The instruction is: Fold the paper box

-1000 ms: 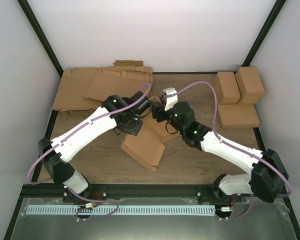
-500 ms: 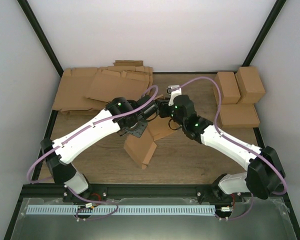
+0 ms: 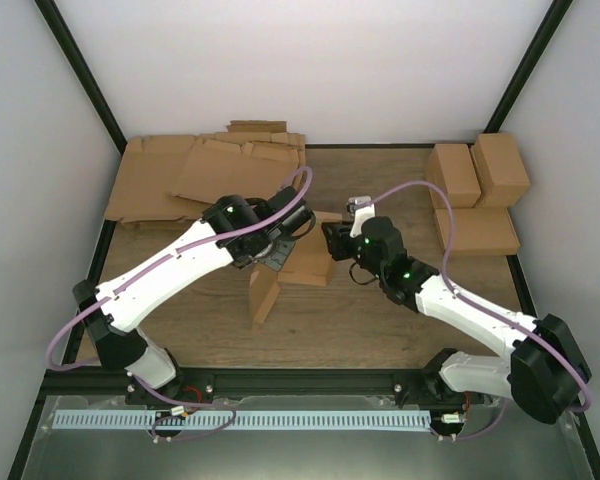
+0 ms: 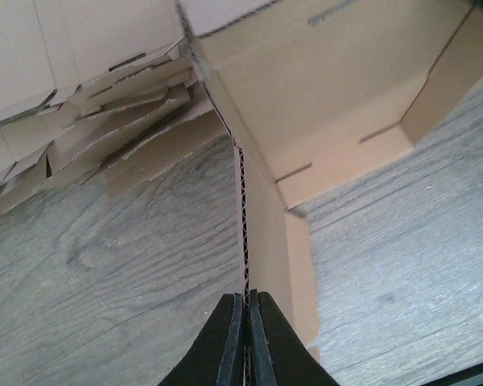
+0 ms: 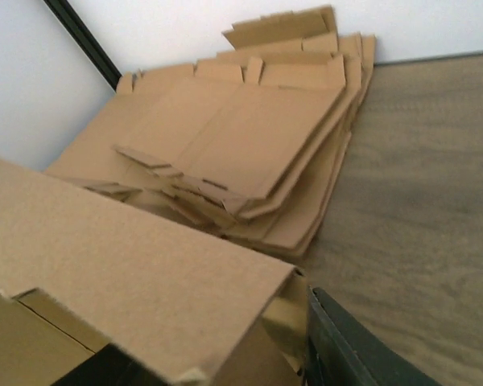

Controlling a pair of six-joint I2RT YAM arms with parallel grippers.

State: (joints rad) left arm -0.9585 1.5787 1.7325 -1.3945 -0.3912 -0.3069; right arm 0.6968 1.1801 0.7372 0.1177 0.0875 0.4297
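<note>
The paper box (image 3: 305,262) is half-folded near the table's middle, one panel raised and a flap (image 3: 263,297) hanging toward the front. My left gripper (image 3: 280,250) is shut on it. In the left wrist view the left gripper (image 4: 245,299) pinches the corrugated edge of an upright wall of the paper box (image 4: 322,121). My right gripper (image 3: 330,240) is at the box's right end. In the right wrist view a panel of the paper box (image 5: 129,265) fills the space between the right gripper's (image 5: 201,346) fingers. Whether the dark right finger (image 5: 346,346) touches it is unclear.
A pile of flat cardboard sheets (image 3: 205,170) lies at the back left, just behind the box, and shows in both wrist views (image 5: 249,153) (image 4: 105,104). Three finished brown boxes (image 3: 475,175) stand at the back right. White walls enclose the table.
The box has swung from lying tilted toward the front to standing more upright and more folded. My right gripper moved from behind it to its right end and its jaws narrowed.
</note>
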